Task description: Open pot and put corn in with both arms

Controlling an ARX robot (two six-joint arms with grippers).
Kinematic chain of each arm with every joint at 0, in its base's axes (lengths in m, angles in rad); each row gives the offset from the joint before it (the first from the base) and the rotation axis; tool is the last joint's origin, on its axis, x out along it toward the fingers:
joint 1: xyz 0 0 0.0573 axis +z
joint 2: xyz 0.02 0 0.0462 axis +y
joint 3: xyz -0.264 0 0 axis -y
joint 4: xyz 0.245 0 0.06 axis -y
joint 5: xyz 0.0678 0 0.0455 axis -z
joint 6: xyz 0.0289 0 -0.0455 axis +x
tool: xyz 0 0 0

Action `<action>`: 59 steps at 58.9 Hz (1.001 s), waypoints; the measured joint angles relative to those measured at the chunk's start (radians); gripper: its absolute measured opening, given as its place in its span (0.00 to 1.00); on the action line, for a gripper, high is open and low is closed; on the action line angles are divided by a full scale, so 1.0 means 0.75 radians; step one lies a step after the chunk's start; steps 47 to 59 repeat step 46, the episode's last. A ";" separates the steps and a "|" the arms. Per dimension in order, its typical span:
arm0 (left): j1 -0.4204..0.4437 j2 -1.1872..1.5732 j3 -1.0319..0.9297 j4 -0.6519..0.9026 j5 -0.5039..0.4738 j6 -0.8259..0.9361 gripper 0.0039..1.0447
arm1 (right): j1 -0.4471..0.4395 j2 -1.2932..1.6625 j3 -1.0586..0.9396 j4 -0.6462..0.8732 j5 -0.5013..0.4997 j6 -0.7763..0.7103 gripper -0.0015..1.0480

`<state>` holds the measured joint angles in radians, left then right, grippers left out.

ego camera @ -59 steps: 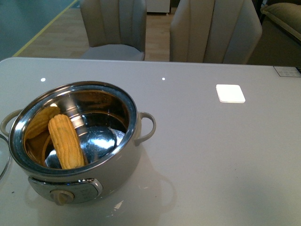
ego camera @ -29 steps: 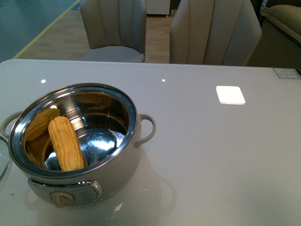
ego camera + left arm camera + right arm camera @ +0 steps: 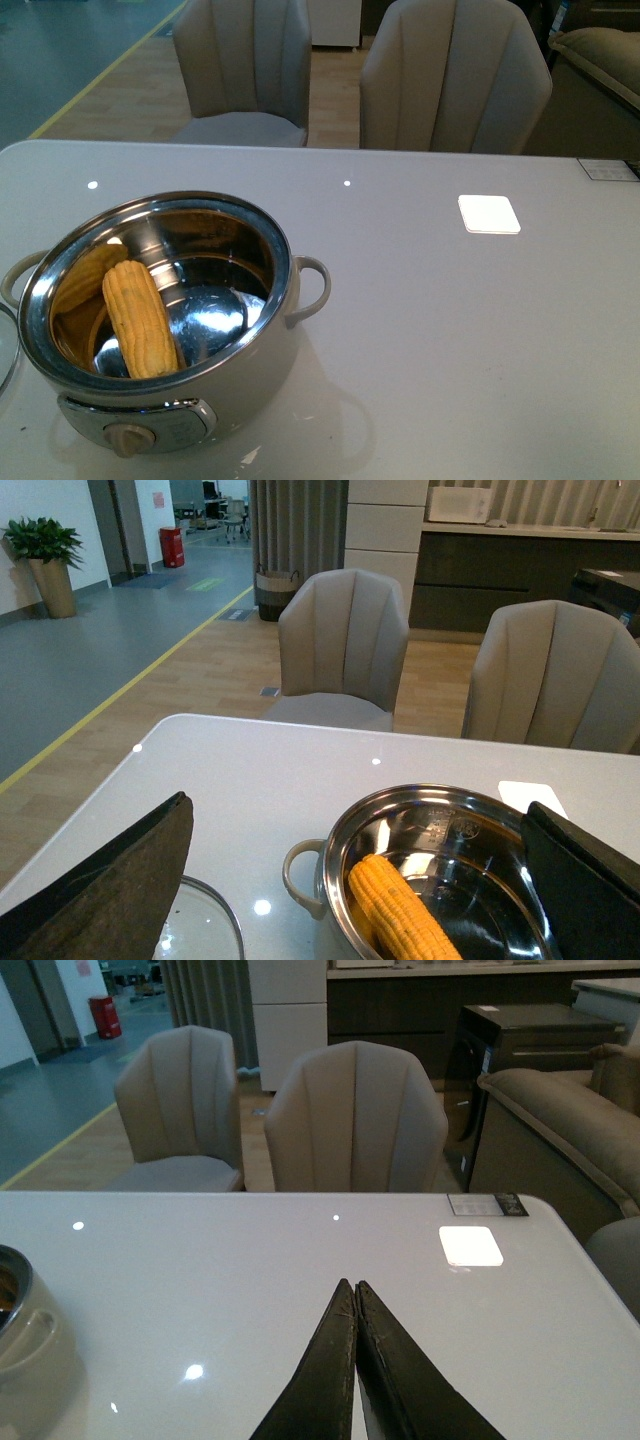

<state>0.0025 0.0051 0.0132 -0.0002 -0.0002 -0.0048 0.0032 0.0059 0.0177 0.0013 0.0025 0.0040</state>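
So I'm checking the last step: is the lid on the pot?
No, the pot is open, with the corn lying in its steel bowl.

Two chairs [image 3: 455, 75] — white table [image 3: 450, 330]

Glossy white table [image 3: 430, 330] with ceiling-light glints. Behind it two beige chairs [image 3: 245, 70], on wood floor [image 3: 190, 670] edged by a yellow line. Beyond, grey floor, potted plant [image 3: 45, 560], red bin [image 3: 172, 547], dark cabinets [image 3: 400, 1020], sofa [image 3: 560, 1130].
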 joint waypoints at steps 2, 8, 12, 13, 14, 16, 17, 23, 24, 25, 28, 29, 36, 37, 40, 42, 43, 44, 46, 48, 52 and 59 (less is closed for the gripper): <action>0.000 0.000 -0.001 0.000 0.000 0.000 0.94 | 0.001 0.000 -0.001 0.000 -0.001 0.001 0.21; 0.000 0.000 0.000 0.000 0.000 0.000 0.94 | 0.001 0.000 0.000 0.000 0.000 0.000 0.39; 0.000 0.000 0.000 0.000 0.000 0.000 0.94 | 0.001 0.000 -0.001 0.000 0.000 0.001 0.51; 0.000 0.000 0.000 0.000 0.000 0.000 0.94 | 0.001 0.000 -0.001 0.000 0.000 0.000 0.54; 0.000 0.000 0.000 0.000 0.000 0.000 0.94 | 0.001 0.000 -0.001 0.000 0.000 0.001 0.56; 0.000 0.000 0.000 0.000 0.000 0.000 0.94 | 0.001 0.000 -0.001 0.000 0.000 0.000 0.62; 0.000 0.000 0.000 0.000 0.000 0.000 0.94 | 0.001 -0.001 -0.001 0.000 0.000 0.000 0.64; 0.000 0.000 0.000 0.000 0.000 0.000 0.94 | 0.001 -0.001 -0.001 0.000 0.000 0.001 0.84; 0.000 0.000 -0.001 0.000 0.000 0.000 0.94 | 0.001 0.000 -0.001 0.000 0.000 0.001 0.87; 0.000 0.000 0.000 0.000 0.000 0.000 0.94 | 0.001 -0.001 -0.001 0.000 0.000 0.000 0.90; 0.000 0.000 0.000 0.000 0.000 0.000 0.94 | 0.001 -0.001 -0.001 0.000 0.000 0.001 0.93; 0.000 0.000 0.000 0.000 0.000 0.000 0.94 | 0.001 -0.001 -0.001 0.000 0.000 0.001 0.92; 0.000 0.000 0.000 0.000 0.000 0.000 0.94 | 0.001 0.000 -0.001 0.000 -0.001 0.001 0.92; 0.000 0.000 0.000 0.000 0.000 0.000 0.94 | 0.001 -0.001 -0.001 0.000 0.000 0.001 0.92; 0.000 0.000 0.000 0.000 0.000 0.000 0.94 | 0.001 0.000 -0.001 0.000 0.000 0.001 0.92; 0.000 0.000 0.000 0.000 0.000 0.000 0.94 | 0.001 -0.001 -0.001 0.000 0.000 0.001 0.92; 0.000 0.000 0.000 0.000 0.000 0.000 0.94 | 0.001 -0.001 -0.001 0.000 0.000 0.001 0.92; 0.000 0.000 0.000 0.000 0.000 0.000 0.94 | 0.000 -0.001 -0.001 0.000 0.000 0.001 0.92; 0.000 0.000 0.000 0.000 0.000 0.000 0.94 | 0.001 -0.001 -0.001 0.000 0.000 0.001 0.92; 0.000 0.000 0.000 0.000 0.000 0.000 0.94 | 0.001 -0.001 -0.001 0.000 0.000 0.001 0.92; 0.000 0.000 0.000 0.000 0.000 0.000 0.94 | 0.001 -0.001 -0.001 0.000 0.000 0.001 0.92; 0.000 0.000 0.000 0.000 0.000 0.000 0.94 | 0.001 -0.001 -0.001 0.000 0.000 0.001 0.92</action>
